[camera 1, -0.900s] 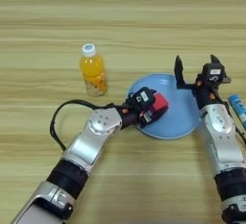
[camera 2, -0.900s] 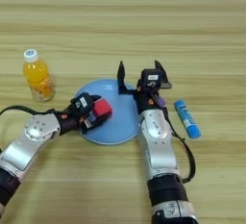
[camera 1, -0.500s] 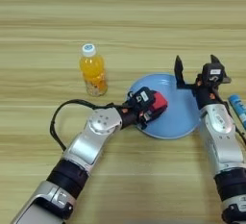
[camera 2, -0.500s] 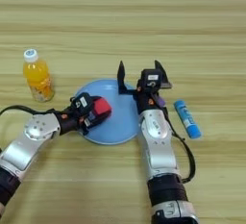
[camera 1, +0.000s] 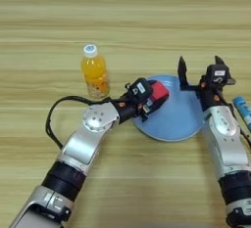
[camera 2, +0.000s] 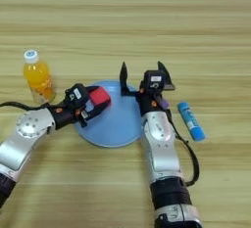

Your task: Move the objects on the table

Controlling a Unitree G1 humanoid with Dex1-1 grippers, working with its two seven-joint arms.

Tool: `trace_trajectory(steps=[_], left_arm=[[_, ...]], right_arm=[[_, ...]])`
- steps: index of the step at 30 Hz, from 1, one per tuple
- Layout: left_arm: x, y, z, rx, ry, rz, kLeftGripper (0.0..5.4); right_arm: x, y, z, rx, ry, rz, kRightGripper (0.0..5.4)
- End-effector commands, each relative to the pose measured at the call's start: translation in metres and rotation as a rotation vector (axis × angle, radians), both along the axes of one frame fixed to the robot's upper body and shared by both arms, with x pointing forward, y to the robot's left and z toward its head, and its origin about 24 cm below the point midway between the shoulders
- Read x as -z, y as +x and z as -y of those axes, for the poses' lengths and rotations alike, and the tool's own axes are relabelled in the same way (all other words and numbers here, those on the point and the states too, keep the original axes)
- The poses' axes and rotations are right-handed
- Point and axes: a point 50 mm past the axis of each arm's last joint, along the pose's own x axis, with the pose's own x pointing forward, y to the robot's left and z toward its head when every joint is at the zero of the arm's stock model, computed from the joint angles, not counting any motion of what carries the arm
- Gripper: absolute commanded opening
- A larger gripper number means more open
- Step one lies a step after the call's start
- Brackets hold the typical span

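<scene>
Clamped on red cube (camera 1: 158, 94) over plate (camera 1: 179, 119): left gripper (camera 1: 153, 100). Spread wide at plate's far edge: right gripper (camera 1: 200, 70).

**Q:** What sits where on the table (camera 1: 44, 21)?

**A:** I see the plate (camera 1: 176, 122) at centre. The bottle (camera 1: 95, 72) stands upright to its left, apart from it. The tube (camera 2: 191, 121) lies right of the plate.

**Q:** And the cube?

**A:** I have the cube (camera 1: 158, 94) over the plate's left rim, clamped in the left gripper (camera 1: 148, 102). The right gripper (camera 1: 198, 71), fingers spread, stands at the plate's right rim.
</scene>
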Motion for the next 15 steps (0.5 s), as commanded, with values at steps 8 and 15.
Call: trace_trajectory(steps=[8,15], left_arm=[[-0.016,-0.01,-0.032,-0.074,-0.029,0.016,2.35],[0.001,-0.021,-0.06,-0.156,0.021,-0.039,2.35]], right_arm=[[-0.001,0.001,0.0,0.005,0.002,-0.006,5.4],[-0.001,0.002,0.0,0.007,0.002,-0.005,5.4]])
